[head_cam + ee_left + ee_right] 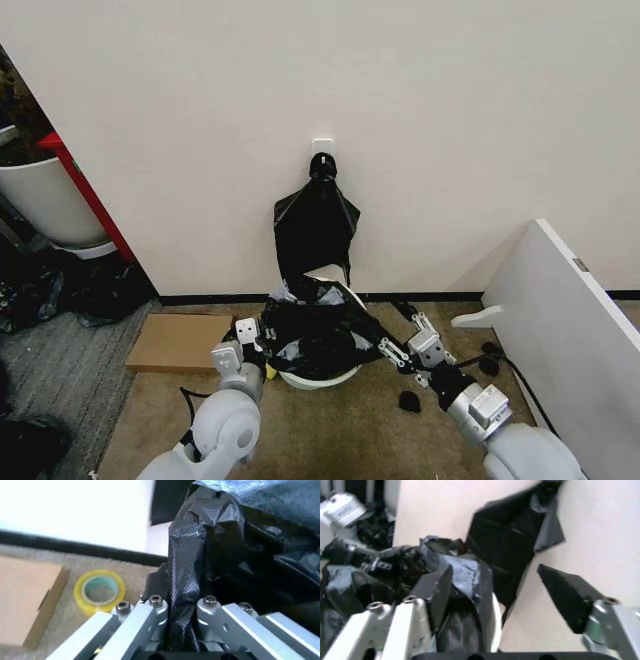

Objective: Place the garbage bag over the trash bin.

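The trash bin (322, 380) stands on the carpet by the wall, its cream rim showing under the glossy black garbage bag (318, 325) draped over its top. My left gripper (250, 336) is at the bin's left side. In the left wrist view this gripper (182, 605) is shut on a pinched fold of the garbage bag (200, 555). My right gripper (404, 340) is at the bin's right side. In the right wrist view that gripper (500, 592) is open wide, with one finger's pad (437, 588) against the garbage bag (460, 573) and the other finger free.
A knotted bunch of black bags (315, 225) hangs on the wall just behind the bin. A flat cardboard box (178, 340) and a yellow tape roll (100, 590) lie to the left. A white panel (565, 310) leans at the right, with black scraps (410, 402) nearby. A big white tub (45, 200) is far left.
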`<state>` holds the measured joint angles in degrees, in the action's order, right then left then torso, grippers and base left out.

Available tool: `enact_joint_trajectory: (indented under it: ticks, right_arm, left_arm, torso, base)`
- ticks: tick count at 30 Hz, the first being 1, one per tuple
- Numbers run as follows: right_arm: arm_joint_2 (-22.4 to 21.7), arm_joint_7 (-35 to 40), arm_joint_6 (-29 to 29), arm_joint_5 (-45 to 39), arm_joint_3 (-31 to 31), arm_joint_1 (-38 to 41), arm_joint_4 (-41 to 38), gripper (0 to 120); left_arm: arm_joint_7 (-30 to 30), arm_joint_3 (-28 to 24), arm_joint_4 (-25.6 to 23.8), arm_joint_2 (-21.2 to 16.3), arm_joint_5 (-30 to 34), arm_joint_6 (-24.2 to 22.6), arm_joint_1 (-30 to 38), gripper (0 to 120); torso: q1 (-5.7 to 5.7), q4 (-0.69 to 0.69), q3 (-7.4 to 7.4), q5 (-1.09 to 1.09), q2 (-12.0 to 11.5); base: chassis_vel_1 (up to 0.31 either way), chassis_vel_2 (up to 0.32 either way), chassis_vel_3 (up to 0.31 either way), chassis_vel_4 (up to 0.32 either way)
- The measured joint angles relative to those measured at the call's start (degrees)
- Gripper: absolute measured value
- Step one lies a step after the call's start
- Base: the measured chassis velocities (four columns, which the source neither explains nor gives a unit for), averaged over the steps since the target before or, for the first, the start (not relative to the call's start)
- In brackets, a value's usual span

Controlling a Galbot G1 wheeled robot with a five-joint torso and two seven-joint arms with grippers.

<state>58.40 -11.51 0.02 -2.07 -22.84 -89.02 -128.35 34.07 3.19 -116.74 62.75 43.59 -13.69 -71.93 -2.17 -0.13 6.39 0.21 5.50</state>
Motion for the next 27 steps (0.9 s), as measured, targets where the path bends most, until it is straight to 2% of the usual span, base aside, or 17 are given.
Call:
enact_joint_trajectory:
  ticks: [3,6,10,14,19,20,27]
  right_arm:
    - [-2.3,-3.5,1.4,5.7,2.9,4.6,3.3,81]
    - [-2.8,-5.1,3.8,10.2,5.2,6.3,5.0,93]
    - [-1.4,-5.1,5.6,16.6,7.5,7.5,5.9,99]
    - [0.1,-4.4,6.4,21.9,9.6,9.4,7.7,100]
    - [0.5,-2.4,7.0,24.1,11.6,12.0,10.3,83]
    - [0.5,-2.4,7.0,24.1,11.6,12.0,10.3,83]
    - [0.3,-3.3,7.2,24.8,11.9,12.7,11.5,55]
  left_arm:
    - [-5.2,-0.4,-0.5,-1.8,-4.8,0.5,-1.0,3]
    - [-6.8,-0.4,-0.8,-2.5,-7.2,0.9,-1.7,3]
    - [-7.4,-0.4,-1.1,-2.7,-8.2,1.0,-2.5,3]
    - [-7.4,-0.3,-1.3,-3.0,-8.6,1.2,-3.3,3]
    - [-7.4,0.0,-1.8,-3.0,-9.0,1.6,-4.5,3]
    - [-7.4,0.0,-1.8,-3.0,-9.0,1.6,-4.5,3]
    - [-7.4,-0.2,-1.8,-2.8,-9.1,2.0,-4.8,3]
  torso:
    - [0.0,0.0,0.0,0.01,0.0]
    - [0.0,0.0,0.01,0.01,0.0]
    - [0.0,0.0,0.01,0.0,0.0]
    - [0.0,0.0,0.0,0.02,0.0]
    - [0.0,0.0,0.01,0.0,0.0]
    - [0.0,0.0,0.01,0.0,0.0]
    - [0.0,0.0,0.01,0.0,0.0]
  base:
    - [0.0,0.0,0.0,0.0]
    - [0.0,0.0,0.0,0.0]
    - [0.0,0.0,0.0,0.0]
    - [0.0,0.0,0.0,0.0]
    - [0.0,0.0,0.0,0.0]
    - [0.0,0.0,0.0,0.0]
    - [0.0,0.0,0.0,0.0]
